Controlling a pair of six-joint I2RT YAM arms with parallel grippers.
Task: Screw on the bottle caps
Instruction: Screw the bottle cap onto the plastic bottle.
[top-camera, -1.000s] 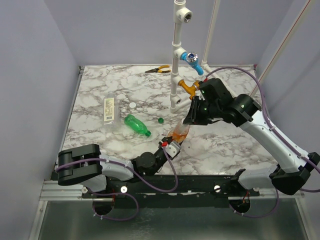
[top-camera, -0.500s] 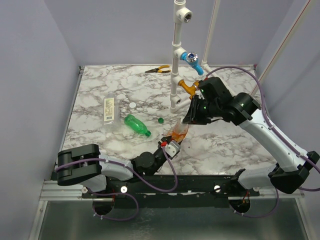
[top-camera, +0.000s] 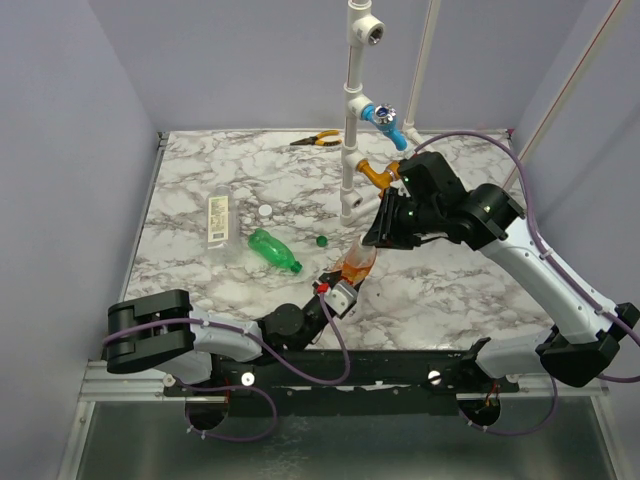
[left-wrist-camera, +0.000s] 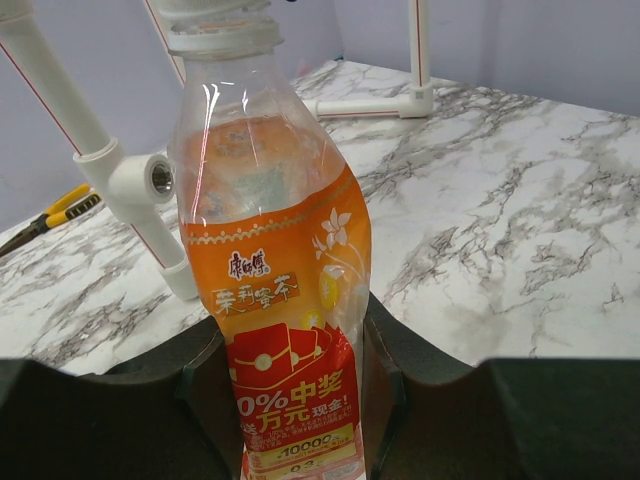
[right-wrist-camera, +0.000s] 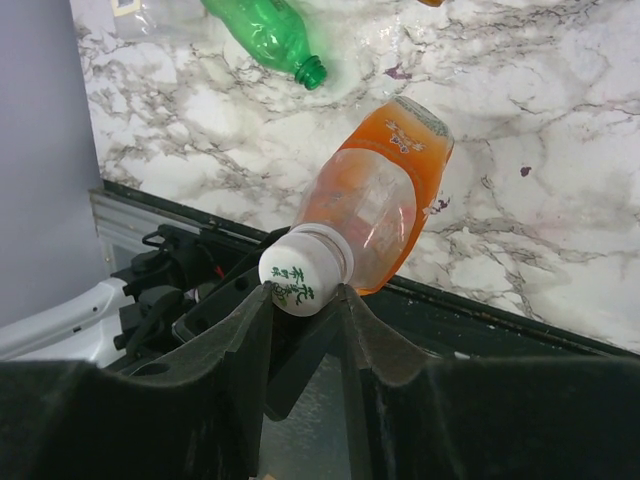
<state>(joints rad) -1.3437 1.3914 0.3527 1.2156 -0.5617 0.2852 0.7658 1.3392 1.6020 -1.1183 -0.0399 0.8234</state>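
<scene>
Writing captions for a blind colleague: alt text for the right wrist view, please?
The right fingers clasp a white cap sitting on the neck of a tilted orange bottle. Beyond, an uncapped green bottle lies on the marble table.

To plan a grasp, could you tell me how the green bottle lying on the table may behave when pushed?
The green bottle lies on its side on the smooth table, so it would probably roll if nudged sideways. It looks empty and uncapped, so likely light and easy to squash.
</scene>
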